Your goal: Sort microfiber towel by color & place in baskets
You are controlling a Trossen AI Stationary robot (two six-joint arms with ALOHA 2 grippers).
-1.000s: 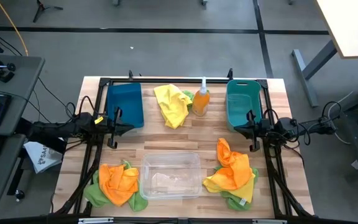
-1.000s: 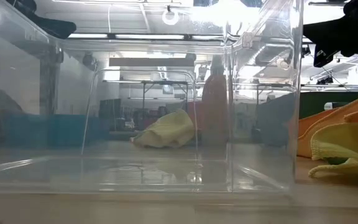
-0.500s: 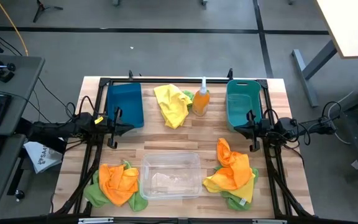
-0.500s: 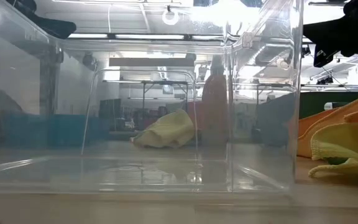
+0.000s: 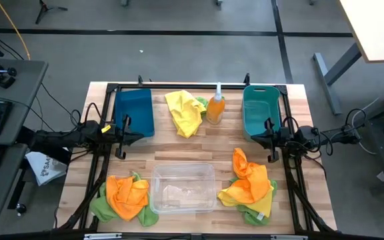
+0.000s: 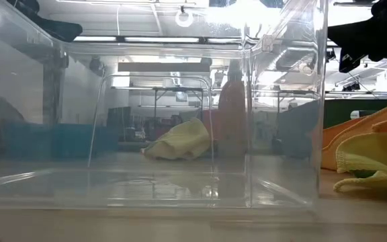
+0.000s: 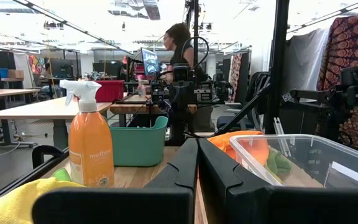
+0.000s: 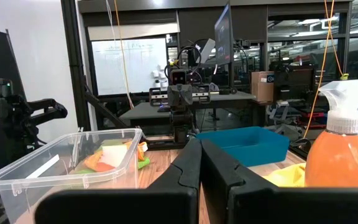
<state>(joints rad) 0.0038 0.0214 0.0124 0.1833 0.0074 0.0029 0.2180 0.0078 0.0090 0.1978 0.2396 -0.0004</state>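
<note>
Wooden desk carried soft, light towels near the clenched, empty right tool; pinching a raised fold seemed best. Left tool clenched too.

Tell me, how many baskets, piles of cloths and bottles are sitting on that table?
Baskets: 3, dark blue, teal, clear
Cloth piles: 3, back middle, front left, front right
Spray bottles: 1, orange
Total: 7

High view straight down; low view hugs clear bin; wrist views face inward.
</note>
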